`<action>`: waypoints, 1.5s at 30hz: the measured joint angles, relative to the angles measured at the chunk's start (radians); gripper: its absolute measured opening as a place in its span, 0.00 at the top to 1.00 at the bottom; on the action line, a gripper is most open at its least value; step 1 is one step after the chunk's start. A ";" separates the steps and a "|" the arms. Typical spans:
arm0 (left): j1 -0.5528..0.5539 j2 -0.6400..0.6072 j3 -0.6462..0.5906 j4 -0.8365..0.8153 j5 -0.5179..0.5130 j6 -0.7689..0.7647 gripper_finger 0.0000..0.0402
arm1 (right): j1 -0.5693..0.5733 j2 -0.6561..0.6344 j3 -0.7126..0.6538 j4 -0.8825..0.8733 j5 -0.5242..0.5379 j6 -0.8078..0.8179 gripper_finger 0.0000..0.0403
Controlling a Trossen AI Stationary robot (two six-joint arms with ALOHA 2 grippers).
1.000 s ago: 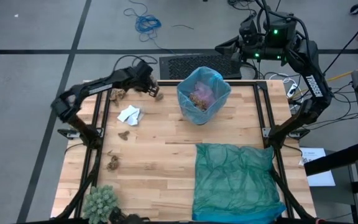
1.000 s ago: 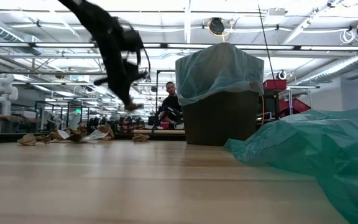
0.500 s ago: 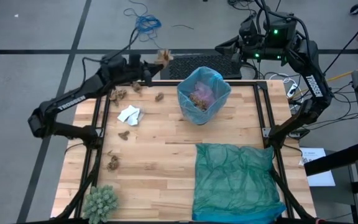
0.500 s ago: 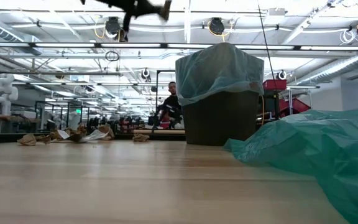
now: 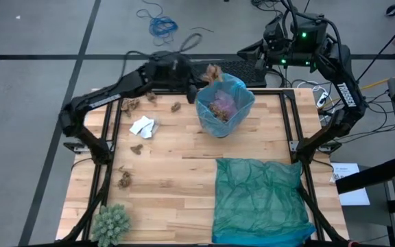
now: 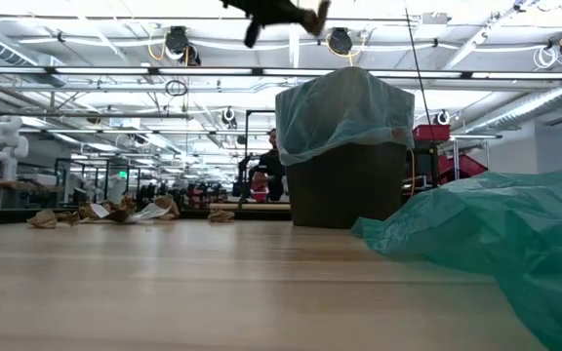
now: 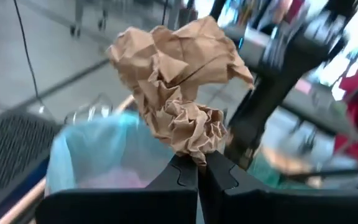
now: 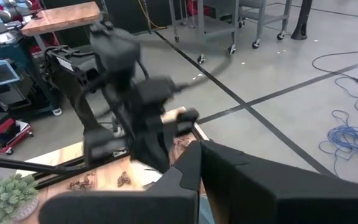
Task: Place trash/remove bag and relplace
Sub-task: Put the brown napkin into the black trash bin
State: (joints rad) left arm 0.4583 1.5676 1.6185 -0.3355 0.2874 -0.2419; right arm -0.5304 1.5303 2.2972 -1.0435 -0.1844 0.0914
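- Since a moment ago, left gripper swung up from near the tabletop's far edge to the bin rim, fingers pinching a brown wad high, so it should drop cleanly.
- Blue bag lines the bin, mouth open for trash.
- Right gripper, fingers pressed together, waits behind.

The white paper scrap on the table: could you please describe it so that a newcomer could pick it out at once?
Start at the bin with the light blue bag near the table's far edge. Beside it, toward the left arm's side, the white paper scrap lies flat on the wood. The lumps around it are brown crumpled wads; it alone is white and folded.
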 joint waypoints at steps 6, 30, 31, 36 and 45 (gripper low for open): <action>-0.025 0.060 0.050 -0.139 0.000 0.066 0.91 | 0.000 0.000 0.000 0.000 0.000 0.001 1.00; 0.200 -0.060 -0.024 -0.830 -0.554 -0.137 0.60 | 0.025 0.000 0.000 -0.016 -0.004 0.001 1.00; 0.219 -0.059 -0.042 -0.817 -0.553 -0.132 0.60 | 0.027 0.000 0.000 -0.016 -0.004 -0.001 1.00; 0.306 -0.018 -0.146 -0.715 -0.488 -0.110 0.60 | 0.029 0.000 0.000 -0.016 -0.004 -0.005 1.00; 0.416 0.095 -0.242 -0.660 -0.471 -0.036 0.60 | 0.029 0.000 0.000 -0.016 -0.004 0.005 1.00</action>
State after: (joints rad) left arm 0.8739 1.6626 1.3769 -0.9953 -0.1836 -0.2781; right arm -0.5018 1.5303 2.2971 -1.0594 -0.1885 0.0959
